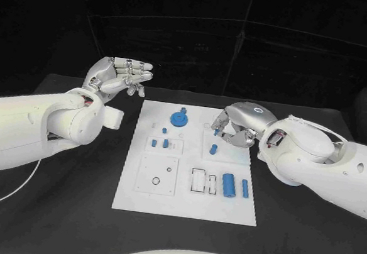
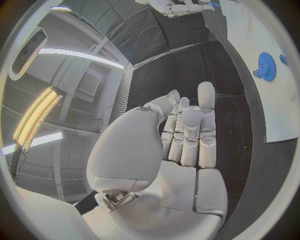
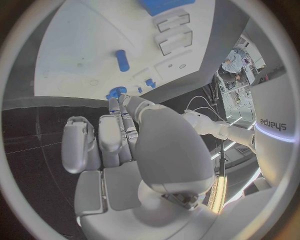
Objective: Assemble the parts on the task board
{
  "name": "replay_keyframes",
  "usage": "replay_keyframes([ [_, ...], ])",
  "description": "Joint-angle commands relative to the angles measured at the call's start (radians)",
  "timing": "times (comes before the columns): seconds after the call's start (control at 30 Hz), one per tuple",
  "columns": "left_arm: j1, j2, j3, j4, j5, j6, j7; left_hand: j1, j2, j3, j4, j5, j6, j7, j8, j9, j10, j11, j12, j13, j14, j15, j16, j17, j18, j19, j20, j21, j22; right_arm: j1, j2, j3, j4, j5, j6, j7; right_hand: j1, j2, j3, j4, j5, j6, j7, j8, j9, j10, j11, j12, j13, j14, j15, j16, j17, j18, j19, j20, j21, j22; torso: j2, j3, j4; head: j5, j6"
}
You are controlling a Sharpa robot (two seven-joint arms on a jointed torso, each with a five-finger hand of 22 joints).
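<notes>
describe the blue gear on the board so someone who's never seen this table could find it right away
Start at the white task board in the middle of the black table. Go to its far edge, a little left of centre: the blue gear lies there. It is the one round, toothed, flat disc; the other blue parts are pegs and cylinders.

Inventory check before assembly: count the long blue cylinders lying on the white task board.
2. Both long blue cylinders lie side by side near the white task board's near right corner: one and another nearer the right edge. The right hand may hide more.
</notes>
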Motion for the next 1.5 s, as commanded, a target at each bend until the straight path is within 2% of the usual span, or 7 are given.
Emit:
replay_keyframes([
  [0.03,0.001,0.001,0.001,-0.001,0.003,0.005,0.006,0.006,-0.001,0.000,-0.004,-0.001,-0.007,0.000,-0.002,-0.001,-0.009,0.001,0.005,0.000,-0.005,-0.001,-0.005,-0.001,0.006,0.001,-0.005,-0.003,0.000,0.002,0.001,0.003,0.025,0.047,-0.066,0.024,-0.008,0.000,0.005,-0.002,-0.006,0.004,0.001,-0.001,0.001,0.004,0.001,-0.003,-0.001,0.036,-0.006,0.004,0.002,-0.006,0.007,-0.002,0.003,0.051,0.000,-0.0009,0.0001,0.008,0.000],
  [0.27,0.001,0.004,0.001,-0.003,0.003,0.007,0.006,0.006,-0.001,0.000,-0.004,-0.001,-0.007,0.000,-0.002,-0.001,-0.009,0.001,0.005,0.000,-0.005,-0.001,-0.005,-0.001,0.006,0.001,-0.005,-0.003,0.000,0.001,0.032,0.005,0.040,0.097,-0.071,0.048,-0.008,0.001,0.009,-0.004,-0.006,0.005,0.001,-0.002,0.001,0.004,0.001,-0.004,-0.001,0.036,-0.006,0.005,0.001,-0.006,0.007,-0.002,0.004,0.052,0.000,-0.0012,0.0001,0.028,0.000],
  [0.53,0.001,0.008,0.001,-0.003,0.003,0.008,0.007,0.006,-0.001,0.000,-0.004,-0.001,-0.007,0.000,-0.002,-0.001,-0.009,0.001,0.005,0.000,-0.005,-0.001,-0.005,-0.001,0.006,0.001,-0.005,-0.003,0.000,-0.005,0.108,0.004,0.002,0.126,-0.056,0.077,-0.010,0.001,0.012,-0.006,-0.005,0.003,0.002,-0.003,0.001,0.003,0.001,-0.005,-0.001,0.036,-0.006,0.005,-0.001,-0.006,0.007,-0.001,0.005,0.053,0.001,-0.0020,0.0000,0.063,-0.009],
  [0.77,0.001,0.010,0.001,-0.002,0.003,0.009,0.008,0.006,-0.001,0.000,-0.004,-0.001,-0.007,0.000,-0.002,-0.001,-0.009,0.001,0.005,0.000,-0.005,-0.001,-0.005,-0.001,0.006,0.001,-0.005,-0.003,0.000,-0.043,0.162,0.003,-0.033,0.114,-0.040,0.095,-0.011,0.001,0.014,-0.008,-0.004,0.003,0.002,-0.003,0.000,0.003,0.002,-0.006,-0.001,0.036,-0.006,0.005,-0.002,-0.007,0.007,-0.001,0.006,0.054,0.001,-0.0009,-0.0006,0.102,-0.019],
  [0.93,0.001,0.012,0.001,-0.003,0.003,0.009,0.007,0.006,0.001,0.000,-0.004,-0.001,-0.008,0.001,-0.001,-0.001,-0.009,0.002,0.007,0.000,-0.005,0.000,-0.005,-0.001,0.006,0.000,-0.004,-0.003,0.000,-0.087,0.196,0.002,-0.061,0.095,-0.030,0.107,-0.011,0.001,0.014,-0.008,-0.003,0.003,0.002,-0.003,0.000,0.003,0.002,-0.006,-0.001,0.035,-0.006,0.004,-0.003,-0.007,0.008,-0.001,0.006,0.054,0.000,-0.0010,-0.0015,0.122,-0.031],
  [1.27,0.001,0.019,0.001,-0.006,0.003,0.012,0.007,0.009,0.004,0.001,-0.006,-0.001,-0.007,0.001,0.000,-0.001,-0.010,0.002,0.009,0.000,-0.006,0.000,-0.005,-0.003,0.006,0.000,-0.004,-0.003,0.000,-0.127,0.233,0.001,-0.097,0.070,-0.021,0.122,-0.012,0.000,0.015,-0.009,-0.003,0.002,0.003,-0.003,0.000,0.002,0.002,-0.007,-0.001,0.035,-0.005,0.004,-0.004,-0.007,0.008,-0.001,0.006,0.054,0.000,-0.0004,-0.0012,0.137,-0.043],
  [1.5,0.001,0.021,0.001,-0.008,0.003,0.013,0.006,0.009,0.004,0.001,-0.006,-0.001,-0.007,0.001,0.000,-0.001,-0.010,0.002,0.009,0.000,-0.006,0.000,-0.005,-0.003,0.006,0.000,-0.004,-0.003,0.000,-0.143,0.244,0.000,-0.108,0.068,-0.009,0.129,-0.013,0.000,0.015,-0.009,-0.003,0.002,0.003,-0.004,0.000,0.002,0.003,-0.007,-0.001,0.035,-0.005,0.004,-0.004,-0.007,0.008,-0.001,0.007,0.055,0.001,-0.0004,-0.0020,0.140,-0.050],
])
